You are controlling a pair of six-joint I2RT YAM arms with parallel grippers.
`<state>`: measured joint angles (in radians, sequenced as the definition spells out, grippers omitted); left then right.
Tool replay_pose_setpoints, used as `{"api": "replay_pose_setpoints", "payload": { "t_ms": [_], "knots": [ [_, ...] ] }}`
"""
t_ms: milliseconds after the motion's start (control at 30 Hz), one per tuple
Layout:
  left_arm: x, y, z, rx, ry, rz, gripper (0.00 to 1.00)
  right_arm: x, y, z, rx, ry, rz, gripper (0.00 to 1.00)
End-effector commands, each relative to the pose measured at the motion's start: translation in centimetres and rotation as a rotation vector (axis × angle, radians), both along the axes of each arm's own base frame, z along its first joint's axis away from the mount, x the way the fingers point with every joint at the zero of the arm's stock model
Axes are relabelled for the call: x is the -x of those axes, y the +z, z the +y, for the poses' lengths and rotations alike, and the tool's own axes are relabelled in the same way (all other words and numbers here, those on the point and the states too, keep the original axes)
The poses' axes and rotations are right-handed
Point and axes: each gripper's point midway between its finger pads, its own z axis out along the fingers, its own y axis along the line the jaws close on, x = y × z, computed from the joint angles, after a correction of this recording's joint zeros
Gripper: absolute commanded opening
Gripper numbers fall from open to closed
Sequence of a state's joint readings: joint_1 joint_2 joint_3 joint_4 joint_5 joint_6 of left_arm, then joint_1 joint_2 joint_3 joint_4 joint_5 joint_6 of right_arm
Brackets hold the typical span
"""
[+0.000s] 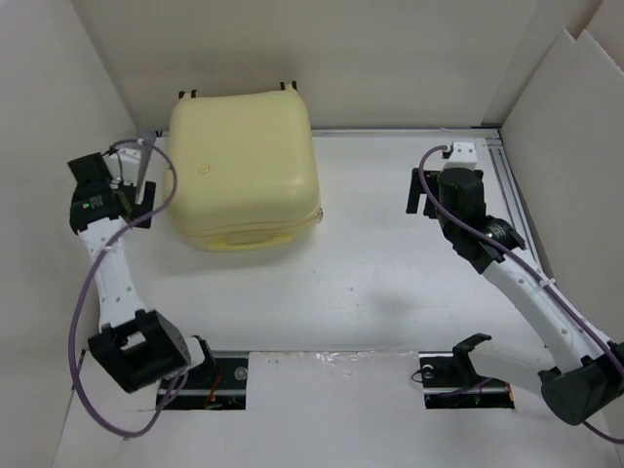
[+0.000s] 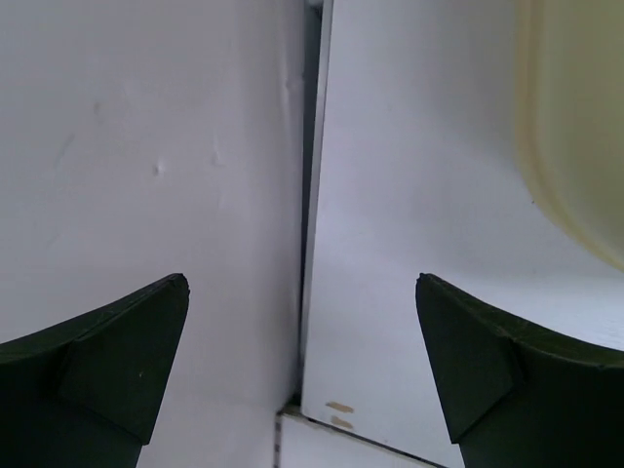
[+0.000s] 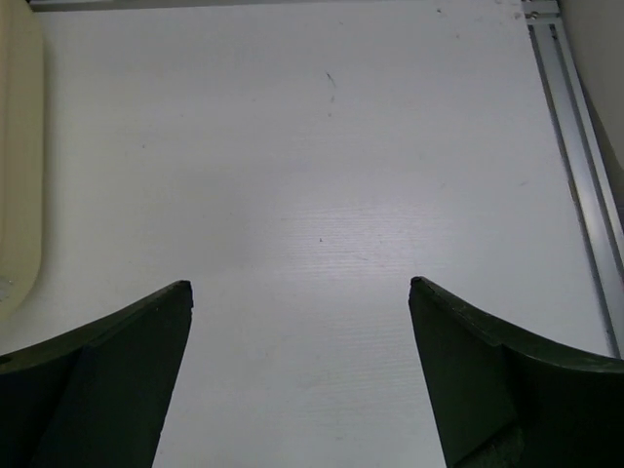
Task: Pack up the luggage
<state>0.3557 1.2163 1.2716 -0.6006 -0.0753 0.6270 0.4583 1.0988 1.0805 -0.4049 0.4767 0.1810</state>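
Note:
The luggage [image 1: 244, 171] is a large pale yellow hard-shell suitcase. It lies closed and flat at the back left of the white table, with small black wheels at its far edge. My left gripper [image 1: 136, 195] is open and empty just left of the suitcase, by the left wall. In the left wrist view [image 2: 302, 283] the suitcase's curved side [image 2: 575, 127] shows at the right. My right gripper [image 1: 419, 192] is open and empty over bare table, well right of the suitcase. In the right wrist view [image 3: 300, 285] the suitcase's edge [image 3: 18, 156] shows at the far left.
White walls enclose the table on the left [image 2: 146, 146], back and right. An aluminium rail [image 1: 512, 195] runs along the right side of the table and also shows in the right wrist view [image 3: 575, 146]. Both arm bases sit in slots at the near edge [image 1: 200, 380].

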Motion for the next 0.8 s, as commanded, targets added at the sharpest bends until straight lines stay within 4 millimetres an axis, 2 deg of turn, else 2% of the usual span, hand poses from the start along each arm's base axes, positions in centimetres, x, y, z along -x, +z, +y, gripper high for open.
{"api": "replay_pose_setpoints", "payload": {
  "t_ms": [0,33,100,133,367,600,767],
  "knots": [
    [1.1,0.5,0.7,0.292,0.055,-0.049,1.0,2.7,0.4,-2.9,0.045,-0.102,0.054,0.96],
    [1.1,0.7,1.2,0.334,0.066,-0.056,1.0,3.2,0.4,-3.3,0.053,-0.11,0.06,0.96],
    [1.4,-0.7,1.5,0.376,0.082,-0.023,1.0,4.1,1.5,-3.9,0.027,-0.122,0.02,0.96],
    [1.6,-1.9,1.4,0.389,0.086,-0.002,1.0,4.4,1.3,-4.1,0.026,-0.122,0.017,0.96],
    [2.7,-2.5,0.7,0.337,0.078,-0.005,1.0,6.4,2.3,-5.0,-0.009,-0.122,-0.044,1.0],
    [3.6,-3.6,0.3,0.328,0.06,0.022,1.0,6.9,2.7,-5.2,-0.023,-0.126,-0.055,1.0],
    [3.8,-3.4,0.0,0.323,0.046,0.014,1.0,7.2,2.7,-5.5,-0.035,-0.138,-0.066,1.0]
  ]
}}
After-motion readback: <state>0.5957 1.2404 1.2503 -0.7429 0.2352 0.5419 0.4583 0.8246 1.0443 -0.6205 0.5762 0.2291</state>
